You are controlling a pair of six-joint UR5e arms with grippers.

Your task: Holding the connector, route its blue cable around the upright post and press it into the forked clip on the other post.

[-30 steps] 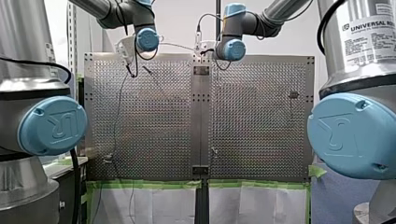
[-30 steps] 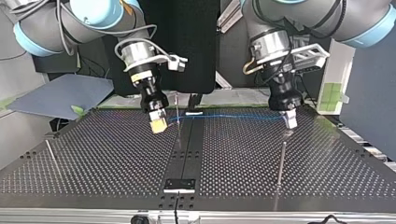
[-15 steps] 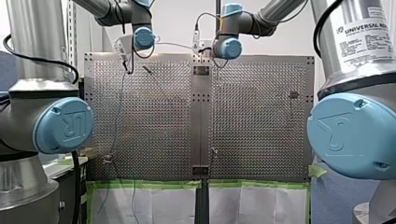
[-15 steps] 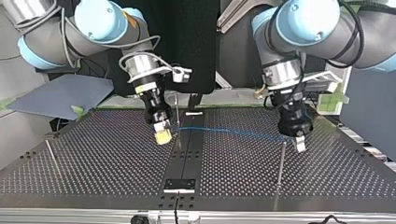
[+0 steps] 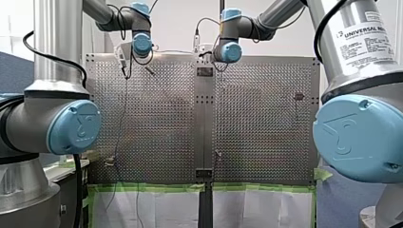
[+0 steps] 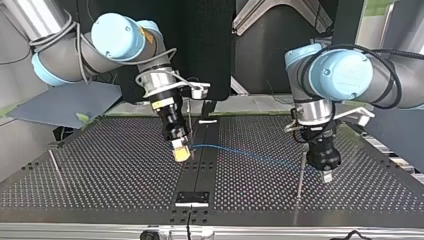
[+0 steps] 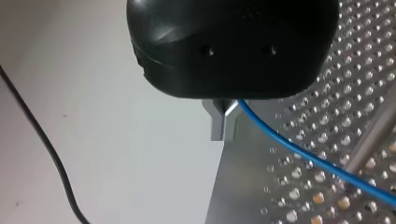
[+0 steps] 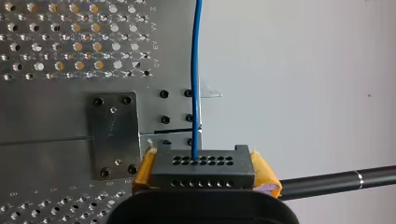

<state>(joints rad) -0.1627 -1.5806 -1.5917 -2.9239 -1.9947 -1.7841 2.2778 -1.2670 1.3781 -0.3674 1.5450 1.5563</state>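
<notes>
Connector (image 8: pixel 203 167) clamped between yellow pads (image 8: pixel 144 170) of right gripper (image 6: pixel 181 154), hole face pointing away from the wrist. Fingers narrow, set by connector width. Blue cable (image 8: pixel 196 70) exiting one hole, running straight ahead of the fingers. Dark rod (image 8: pixel 336 182) beside the gripper in right wrist view.

Top view: right gripper tilted, low over tabletop (image 6: pixel 100 170), just beside thin centre post (image 6: pixel 190 122) near the view's middle. Cable nearly straight, clear of the tabletop, running from there toward the view's right to left gripper (image 6: pixel 327 176). Crosses the upper end of near post (image 6: pixel 300 180) in that view. Cannot tell contact, or which side of the post. Fork on either post too small to make out. Third post (image 6: pixel 55 167) at the view's far left, well apart from both grippers.

Left wrist view: metal fingers (image 7: pixel 219 121) pinched narrow on the cable, which emerges from between them and slants away over the perforated plate. Left gripper pointing down, just beside near post, tip above tabletop.

Front view: both wrists at the tabletop's far edge. Fingers not readable there.
</notes>
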